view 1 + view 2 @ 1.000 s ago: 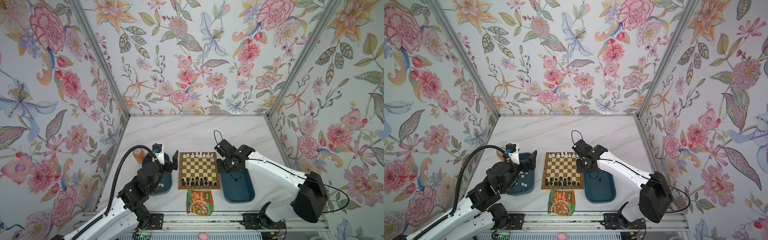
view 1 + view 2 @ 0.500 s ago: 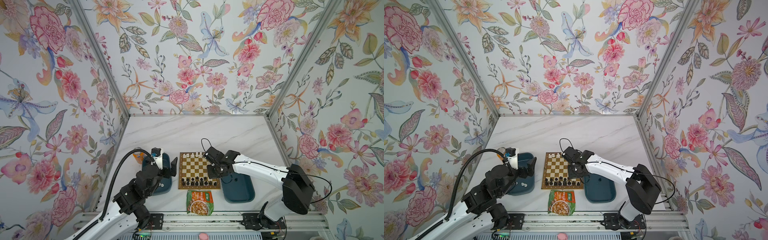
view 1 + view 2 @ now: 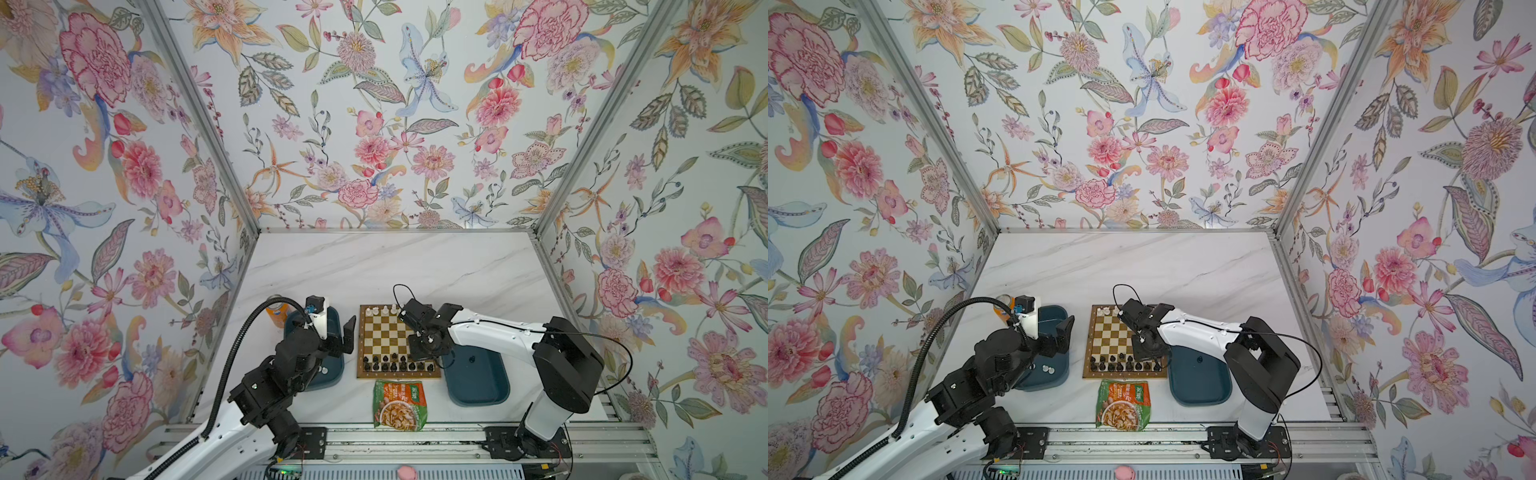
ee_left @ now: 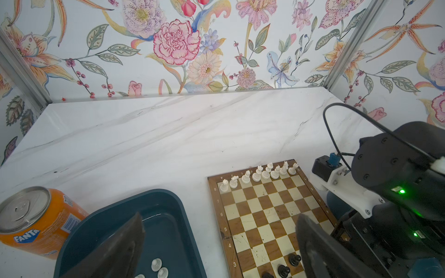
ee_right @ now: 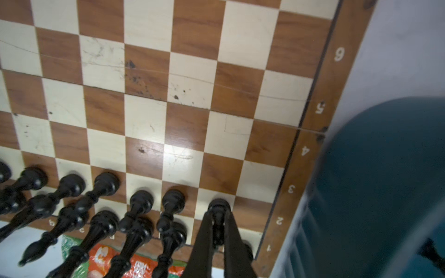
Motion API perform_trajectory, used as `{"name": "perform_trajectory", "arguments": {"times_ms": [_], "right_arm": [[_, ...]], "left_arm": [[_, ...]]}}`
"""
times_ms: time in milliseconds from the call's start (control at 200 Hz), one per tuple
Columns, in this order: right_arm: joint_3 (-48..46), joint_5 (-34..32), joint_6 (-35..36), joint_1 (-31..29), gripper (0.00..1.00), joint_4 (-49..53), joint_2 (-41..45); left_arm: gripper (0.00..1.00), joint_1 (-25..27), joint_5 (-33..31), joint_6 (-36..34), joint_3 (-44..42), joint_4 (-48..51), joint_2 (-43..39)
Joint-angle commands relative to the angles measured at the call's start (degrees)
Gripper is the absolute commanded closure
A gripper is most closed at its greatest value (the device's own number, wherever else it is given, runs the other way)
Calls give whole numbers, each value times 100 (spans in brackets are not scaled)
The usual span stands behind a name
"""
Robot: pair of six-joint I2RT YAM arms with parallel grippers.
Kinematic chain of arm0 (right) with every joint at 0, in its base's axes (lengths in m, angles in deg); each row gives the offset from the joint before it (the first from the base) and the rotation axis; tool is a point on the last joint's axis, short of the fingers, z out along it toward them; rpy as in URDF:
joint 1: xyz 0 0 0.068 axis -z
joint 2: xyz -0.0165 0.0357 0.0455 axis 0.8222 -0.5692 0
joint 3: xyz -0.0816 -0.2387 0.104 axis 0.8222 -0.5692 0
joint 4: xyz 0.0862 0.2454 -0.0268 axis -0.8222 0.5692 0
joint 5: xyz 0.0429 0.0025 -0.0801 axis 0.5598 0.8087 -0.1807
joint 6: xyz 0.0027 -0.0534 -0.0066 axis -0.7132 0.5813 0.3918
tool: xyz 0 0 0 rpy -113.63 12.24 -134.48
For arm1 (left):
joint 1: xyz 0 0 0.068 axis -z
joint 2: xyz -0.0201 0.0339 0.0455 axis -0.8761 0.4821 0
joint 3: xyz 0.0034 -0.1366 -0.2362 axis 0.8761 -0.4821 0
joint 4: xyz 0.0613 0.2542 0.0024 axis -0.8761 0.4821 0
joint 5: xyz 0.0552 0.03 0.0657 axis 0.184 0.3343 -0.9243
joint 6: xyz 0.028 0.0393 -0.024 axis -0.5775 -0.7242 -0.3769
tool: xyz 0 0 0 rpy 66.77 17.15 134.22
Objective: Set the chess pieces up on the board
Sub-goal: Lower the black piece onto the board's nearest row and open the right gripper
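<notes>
Nearest me on the desk (image 3: 374,266) lies a snack packet (image 3: 400,405). Just beyond it, my right fingers (image 5: 209,220) are clamped on a black pawn (image 5: 218,205) near the right end of the black pieces (image 3: 395,365) on the near rows of the board (image 3: 390,336). My left fingers (image 4: 130,235) hang spread wide, holding nothing, above the teal tray (image 4: 168,216) just left of the board, where white pawns (image 4: 156,264) lie, and white pieces (image 4: 257,174) line the far row.

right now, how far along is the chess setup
Done: white back row on the far edge of the board; black pieces fill most of the near two rows. In hand: right gripper shut on a black pawn over the second row. To do: white pawns lie in the teal tray by the open left gripper; their row is bare.
</notes>
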Motion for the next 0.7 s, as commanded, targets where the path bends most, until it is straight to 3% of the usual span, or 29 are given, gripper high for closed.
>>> {"name": "perform_trajectory", "arguments": {"times_ms": [0, 415, 696], "right_arm": [[3, 17, 50, -39, 92, -37, -95], [-12, 81, 6, -92, 89, -42, -127], [8, 20, -20, -111, 78, -50, -84]], "left_arm": [[1, 76, -52, -129, 6, -68, 58], [1, 79, -86, -192, 23, -107, 126], [1, 78, -186, -141, 16, -1, -62]]}}
